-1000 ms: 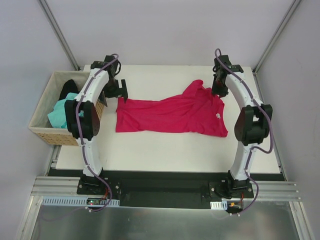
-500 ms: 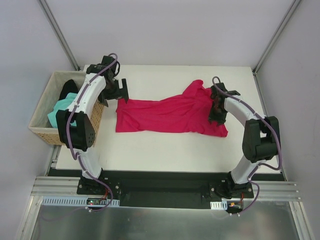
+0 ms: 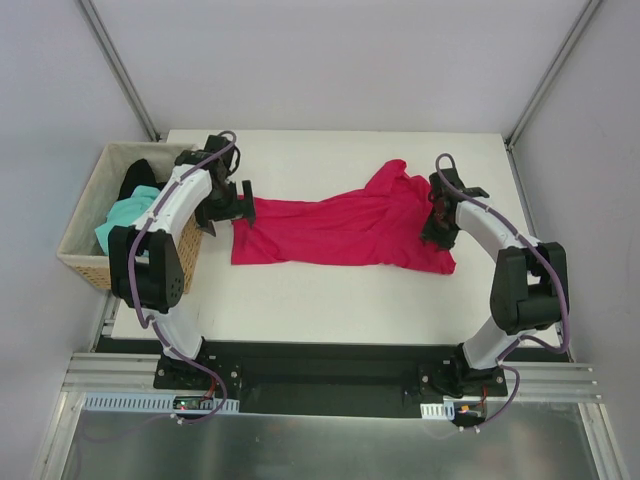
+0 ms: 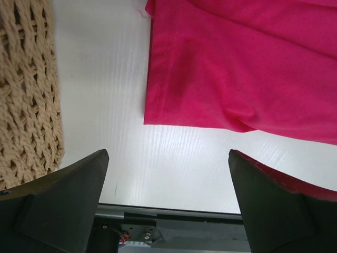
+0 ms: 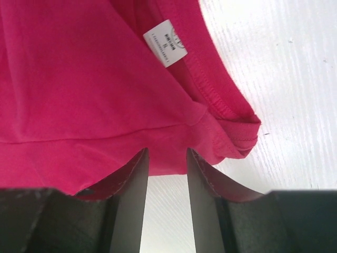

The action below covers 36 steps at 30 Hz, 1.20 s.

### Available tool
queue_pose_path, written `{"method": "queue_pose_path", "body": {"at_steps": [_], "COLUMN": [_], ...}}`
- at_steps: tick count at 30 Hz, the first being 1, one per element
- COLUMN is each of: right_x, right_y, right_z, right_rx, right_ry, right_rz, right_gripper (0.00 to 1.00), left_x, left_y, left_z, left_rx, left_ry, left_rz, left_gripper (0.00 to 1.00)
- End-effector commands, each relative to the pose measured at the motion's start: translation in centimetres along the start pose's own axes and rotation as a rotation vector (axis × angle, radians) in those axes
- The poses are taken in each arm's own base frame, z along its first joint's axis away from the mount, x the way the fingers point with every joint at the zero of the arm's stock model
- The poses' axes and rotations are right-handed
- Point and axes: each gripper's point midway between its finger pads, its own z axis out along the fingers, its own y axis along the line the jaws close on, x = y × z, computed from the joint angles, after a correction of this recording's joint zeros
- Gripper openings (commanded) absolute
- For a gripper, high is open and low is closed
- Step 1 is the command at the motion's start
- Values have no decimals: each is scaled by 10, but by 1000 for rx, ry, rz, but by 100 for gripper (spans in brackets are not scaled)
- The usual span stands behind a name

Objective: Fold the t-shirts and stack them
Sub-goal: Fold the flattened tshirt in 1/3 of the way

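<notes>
One crimson t-shirt [image 3: 340, 232], one teal t-shirt [image 3: 120, 222], one black t-shirt [image 3: 139, 178], one wicker basket [image 3: 92, 270], two arms [image 3: 172, 205] [image 3: 492, 228]

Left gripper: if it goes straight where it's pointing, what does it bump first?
Most likely the bare white table, just short of the crimson t-shirt hem. The open left gripper points down there, though depth is hard to judge.

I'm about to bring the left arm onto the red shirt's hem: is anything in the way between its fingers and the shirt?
Nothing visible. The left fingers stand wide open, with only bare table between them and the red shirt's edge. The basket sits off to one side.
</notes>
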Motion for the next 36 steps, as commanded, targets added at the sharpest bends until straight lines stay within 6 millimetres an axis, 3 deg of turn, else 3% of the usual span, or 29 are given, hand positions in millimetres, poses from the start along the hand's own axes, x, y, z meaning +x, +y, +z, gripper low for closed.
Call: {"method": "queue_pose_path", "body": {"at_steps": [1, 2, 7, 17, 27, 36], "right_x": [-9, -10, -12, -5, 2, -10], "right_y": [-7, -9, -14, -24, -30, -31], "right_z": [-6, -7, -8, -1, 0, -3], "right_rx": [-9, -5, -2, 13, 26, 29], "right_ry": [-31, -35, -38, -10, 14, 7], "right_rz": [63, 63, 70, 83, 65, 63], "right_gripper": [38, 37, 37, 25, 20, 17], "left_x": [7, 9, 18, 41, 62, 58], "left_y": [-5, -6, -2, 11, 16, 15], "left_z": [11, 13, 29, 49, 67, 77], "left_rx": [31, 35, 19, -39, -53, -58], "left_ry": [15, 25, 62, 128, 179, 180], "left_rz": [-14, -13, -17, -34, -58, -61], "left_gripper": [89, 84, 80, 58, 54, 48]}}
